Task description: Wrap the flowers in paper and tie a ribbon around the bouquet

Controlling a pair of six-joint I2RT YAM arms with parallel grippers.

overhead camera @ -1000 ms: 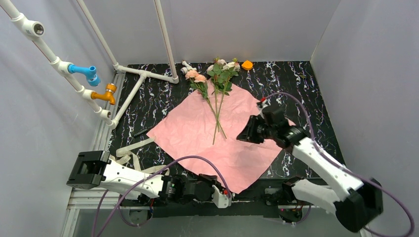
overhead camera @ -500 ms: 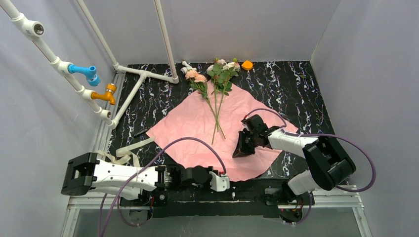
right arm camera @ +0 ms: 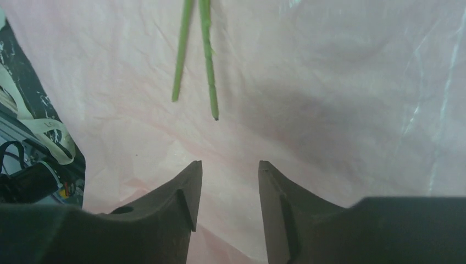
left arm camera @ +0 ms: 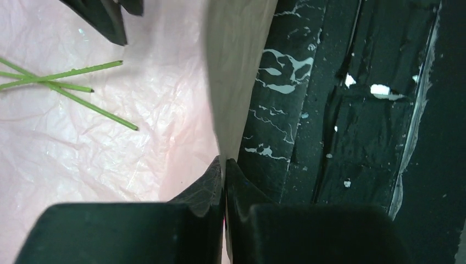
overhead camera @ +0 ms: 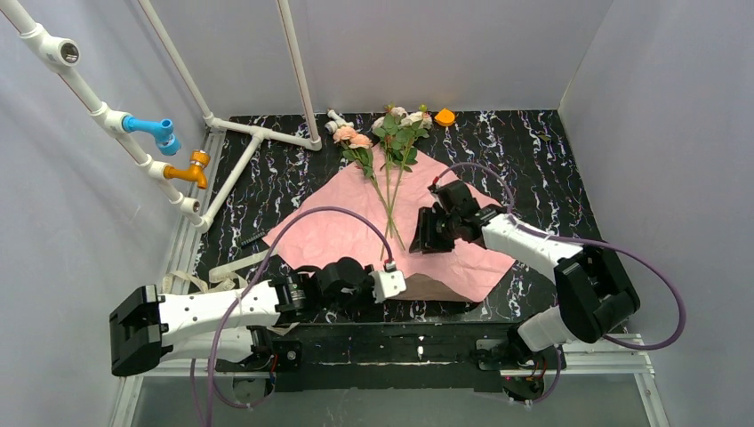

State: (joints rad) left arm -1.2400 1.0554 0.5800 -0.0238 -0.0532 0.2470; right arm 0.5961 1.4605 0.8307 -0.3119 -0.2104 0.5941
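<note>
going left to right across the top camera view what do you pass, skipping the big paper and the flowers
blue tap → orange tap → ribbon → left claw → right claw

The large thin pink paper sheet point(overhead camera: 338, 233) is matt and finely crinkled; its folded near corner shows a tan-brown underside. The black table point(overhead camera: 533, 151) has a glossy, white-veined, marble-look surface. The narrow beige ribbon point(right arm camera: 38, 126) looks like limp, matt cloth.
</note>
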